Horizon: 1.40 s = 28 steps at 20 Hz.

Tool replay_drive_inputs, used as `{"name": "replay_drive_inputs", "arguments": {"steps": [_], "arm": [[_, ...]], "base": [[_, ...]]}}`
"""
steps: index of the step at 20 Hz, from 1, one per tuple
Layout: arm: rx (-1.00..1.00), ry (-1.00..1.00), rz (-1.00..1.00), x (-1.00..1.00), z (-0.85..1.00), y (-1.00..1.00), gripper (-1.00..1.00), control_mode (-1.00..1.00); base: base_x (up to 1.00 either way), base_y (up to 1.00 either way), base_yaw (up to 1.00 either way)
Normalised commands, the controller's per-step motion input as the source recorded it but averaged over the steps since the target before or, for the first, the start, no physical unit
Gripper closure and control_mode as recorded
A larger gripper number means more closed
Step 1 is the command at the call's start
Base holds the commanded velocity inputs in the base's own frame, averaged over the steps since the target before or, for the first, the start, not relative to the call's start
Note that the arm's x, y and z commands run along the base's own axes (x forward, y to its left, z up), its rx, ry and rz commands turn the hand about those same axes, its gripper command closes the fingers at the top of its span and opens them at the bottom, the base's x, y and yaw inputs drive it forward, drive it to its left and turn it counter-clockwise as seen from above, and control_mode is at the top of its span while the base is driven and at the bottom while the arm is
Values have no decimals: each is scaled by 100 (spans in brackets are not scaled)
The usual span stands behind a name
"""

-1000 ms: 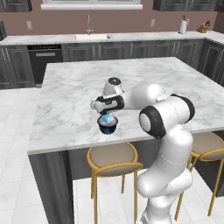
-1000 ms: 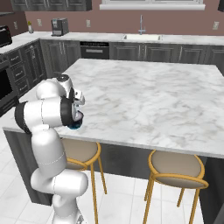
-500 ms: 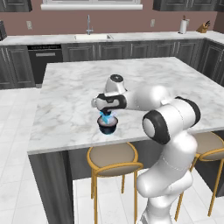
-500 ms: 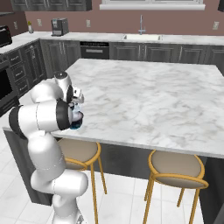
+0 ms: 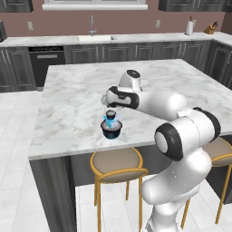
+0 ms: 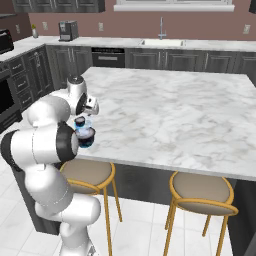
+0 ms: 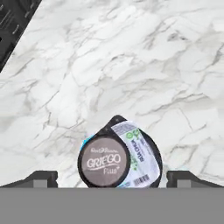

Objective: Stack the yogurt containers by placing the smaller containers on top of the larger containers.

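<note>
Three yogurt cups sat in one stack on the marble desk (image 5: 72,104), near its front edge above a round padded stool (image 5: 118,164). Wide dark cup (image 5: 111,130) was at the bottom, translucent light-blue cup (image 5: 111,121) on it, tiny dark cup (image 5: 110,113) on top. In the right base view the stack was just beside the arm's elbow: wide dark cup (image 6: 85,136), tiny cup (image 6: 80,121) above it. Gripper (image 5: 110,104) hovered directly over the stack, jaws spread wide, holding nothing, clear of the top cup. In the hand view the gripper (image 7: 112,178) looked straight down; the tiny cup's brown "Griego" lid (image 7: 104,162) was between the fingertips (image 7: 41,177), with the blue cup's printed rim poking out toward 2 o'clock.
</note>
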Motion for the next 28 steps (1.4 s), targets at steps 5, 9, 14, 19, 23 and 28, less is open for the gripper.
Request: {"name": "replay_drive_inputs", "arguments": {"steps": [5,9,14,19,23,28], "arm": [[8,0,0,-42,33,-53,-100,-100],[9,0,0,-50,34,-52,-100,-100],[10,0,0,-51,34,-51,-100,-100],[10,-1,0,-51,32,-51,-100,-100],[11,-3,0,-52,27,-51,-100,-100],[11,-4,1,-52,25,-47,-100,-100]], "base": [[0,0,0],[0,0,0],[0,0,0],[0,0,0],[0,0,0],[0,0,0]]}}
